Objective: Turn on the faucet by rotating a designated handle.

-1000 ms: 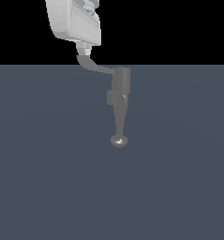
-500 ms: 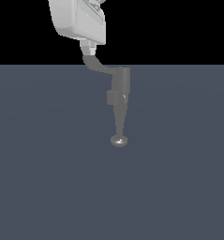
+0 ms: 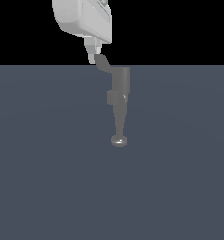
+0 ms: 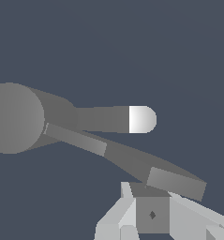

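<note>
Gray faucet (image 3: 119, 101) alone on slate floor (image 3: 48, 164), white fingers (image 3: 93, 53) at handle (image 3: 104, 64) tip, spread or pinching unclear.

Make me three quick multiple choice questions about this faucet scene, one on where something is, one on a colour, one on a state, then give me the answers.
1. Where does the gripper sit in the exterior view?
A. at the handle's tip
B. beside the spout's knob
C. far from the faucet

2. What colour is the faucet?
A. red
B. gray
C. gold

3. How does the handle stand?
A. lying detached on the floor
B. jutting sideways from the faucet's top
C. missing

Answers: 1 A, the white fingers meet the lever's end. 2 B, its body and spout render matte gray. 3 B, it reaches toward the exterior view's left from the body's top.
</note>
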Action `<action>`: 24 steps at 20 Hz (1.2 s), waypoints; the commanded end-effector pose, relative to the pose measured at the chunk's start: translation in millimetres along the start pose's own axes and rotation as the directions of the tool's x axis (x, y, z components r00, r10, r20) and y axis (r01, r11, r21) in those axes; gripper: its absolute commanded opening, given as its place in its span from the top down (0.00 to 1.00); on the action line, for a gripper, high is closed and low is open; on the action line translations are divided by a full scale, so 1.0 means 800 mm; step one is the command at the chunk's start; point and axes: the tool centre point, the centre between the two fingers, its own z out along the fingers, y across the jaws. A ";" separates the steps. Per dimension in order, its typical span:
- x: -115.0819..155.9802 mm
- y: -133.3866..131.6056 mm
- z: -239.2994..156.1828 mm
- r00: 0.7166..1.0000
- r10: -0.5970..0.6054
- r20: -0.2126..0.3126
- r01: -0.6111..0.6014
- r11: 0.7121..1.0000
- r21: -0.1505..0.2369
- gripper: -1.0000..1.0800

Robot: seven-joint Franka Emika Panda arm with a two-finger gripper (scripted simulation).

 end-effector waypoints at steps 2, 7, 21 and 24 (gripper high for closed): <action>0.002 0.002 0.000 1.000 0.001 0.001 -0.001 1.000 0.000 1.00; 0.039 0.003 0.001 1.000 0.002 0.000 -0.002 1.000 -0.003 1.00; 0.099 -0.003 0.000 1.000 -0.022 -0.001 0.022 1.000 -0.001 1.00; 0.112 -0.013 0.000 1.000 -0.018 -0.001 0.018 1.000 -0.002 1.00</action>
